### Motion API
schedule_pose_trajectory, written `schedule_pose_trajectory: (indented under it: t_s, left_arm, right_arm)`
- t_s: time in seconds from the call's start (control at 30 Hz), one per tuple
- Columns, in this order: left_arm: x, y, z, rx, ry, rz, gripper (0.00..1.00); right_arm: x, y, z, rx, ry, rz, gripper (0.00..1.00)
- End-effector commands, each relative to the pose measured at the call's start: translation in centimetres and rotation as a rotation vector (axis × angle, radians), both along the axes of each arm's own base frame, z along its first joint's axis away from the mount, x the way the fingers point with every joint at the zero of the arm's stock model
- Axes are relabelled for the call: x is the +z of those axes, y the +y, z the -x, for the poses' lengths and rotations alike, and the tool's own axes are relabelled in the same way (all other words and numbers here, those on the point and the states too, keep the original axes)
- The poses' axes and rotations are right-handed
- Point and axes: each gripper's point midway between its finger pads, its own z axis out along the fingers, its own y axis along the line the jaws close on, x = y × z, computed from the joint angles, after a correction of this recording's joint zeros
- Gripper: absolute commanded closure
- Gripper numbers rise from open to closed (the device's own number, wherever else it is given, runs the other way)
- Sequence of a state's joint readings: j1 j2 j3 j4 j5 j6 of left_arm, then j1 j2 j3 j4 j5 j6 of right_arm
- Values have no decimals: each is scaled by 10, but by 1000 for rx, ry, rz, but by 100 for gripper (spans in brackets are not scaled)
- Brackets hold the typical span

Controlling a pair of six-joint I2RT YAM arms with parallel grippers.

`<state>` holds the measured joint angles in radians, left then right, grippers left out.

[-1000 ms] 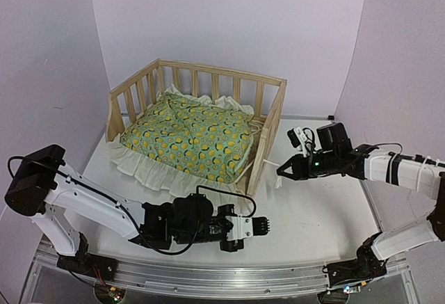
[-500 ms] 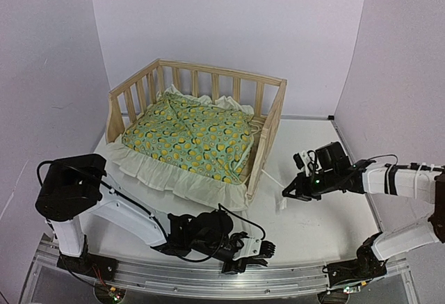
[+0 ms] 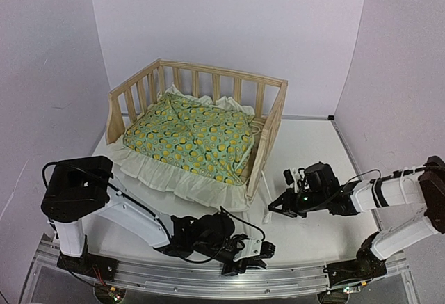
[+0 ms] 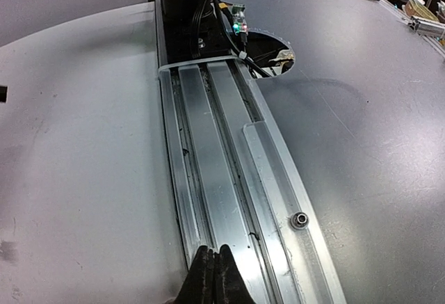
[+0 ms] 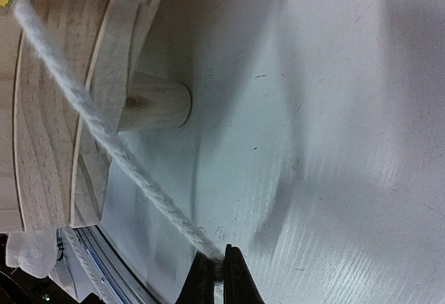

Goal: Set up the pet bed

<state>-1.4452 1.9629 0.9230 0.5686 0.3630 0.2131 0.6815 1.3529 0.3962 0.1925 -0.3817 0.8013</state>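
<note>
**Top view:** The pet bed (image 3: 222, 69) stands at the upper left-centre, and its cushion (image 3: 188, 133) lies inside with the ruffle spilling over the low near side. Neither has been noticeably shifted. The left gripper (image 3: 266, 250) has been folded back to the bottom centre, by the metal rail (image 3: 208, 276). The right gripper (image 3: 272, 208) has been lowered from mid-right, and the cord (image 3: 268, 196) has been drawn down with it.

**Left wrist view:** The fingers (image 4: 205, 276) are pressed together on another of the bed's cords, above the rail.

**Right wrist view:** At bottom centre the cord is pinched between the fingers (image 5: 235, 276) and is stretched up across the bed's wooden side to the upper left. The cushion looks placed, so fastening is judged to be what remains.
</note>
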Motion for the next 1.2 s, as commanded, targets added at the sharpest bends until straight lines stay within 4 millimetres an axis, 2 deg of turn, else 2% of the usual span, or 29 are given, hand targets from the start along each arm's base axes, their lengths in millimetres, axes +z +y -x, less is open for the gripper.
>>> schedule_pose_trajectory:
  t_s: [0.0, 0.1, 0.13, 0.17, 0.23, 0.3, 0.33, 0.37, 0.43, 0.53, 0.6, 0.67, 0.73, 0.83, 1.0, 1.17]
  left_arm:
    - [28, 12, 3, 27, 28, 47, 84]
    - [68, 29, -4, 80, 11, 120, 45]
    - [80, 35, -5, 85, 11, 142, 33]
    - [93, 41, -4, 81, 15, 163, 29]
    - [115, 53, -5, 58, 46, 187, 27]
    - [140, 65, -9, 54, 93, 211, 27]
    - [159, 74, -15, 59, 111, 248, 26]
    - [171, 80, -23, 85, 116, 272, 26]
    - [194, 88, -41, 165, 116, 325, 25]
    - [221, 92, -75, 323, 137, 385, 23]
    - [231, 89, -99, 435, 197, 403, 22]
    - [237, 77, -111, 482, 240, 407, 21]
    - [237, 65, -126, 550, 276, 404, 19]
    - [233, 53, -150, 661, 283, 402, 19]
    - [225, 40, -177, 735, 269, 387, 23]
    - [217, 34, -200, 799, 272, 370, 24]
  right_arm:
    - [-5, -17, 11, -45, 25, 64, 82]
    - [40, -27, -18, -44, -166, 191, 47]
    - [51, -38, -29, -66, -219, 269, 36]
    - [62, -51, -43, -96, -262, 335, 27]
    - [87, -78, -69, -155, -333, 418, 17]
    - [116, -107, -95, -227, -395, 420, 10]
    - [134, -123, -112, -270, -440, 392, 7]
    - [150, -130, -127, -283, -495, 360, 5]
    - [179, -147, -162, -305, -598, 304, 6]
    - [217, -157, -221, -255, -773, 209, 11]
    - [224, -151, -251, -161, -860, 202, 15]
    - [226, -134, -272, -20, -947, 173, 17]
    - [230, -118, -284, 111, -1023, 135, 20]
    - [237, -100, -294, 252, -1115, 67, 20]
    - [235, -87, -317, 336, -1143, -10, 18]
    - [239, -70, -337, 390, -1153, -93, 21]
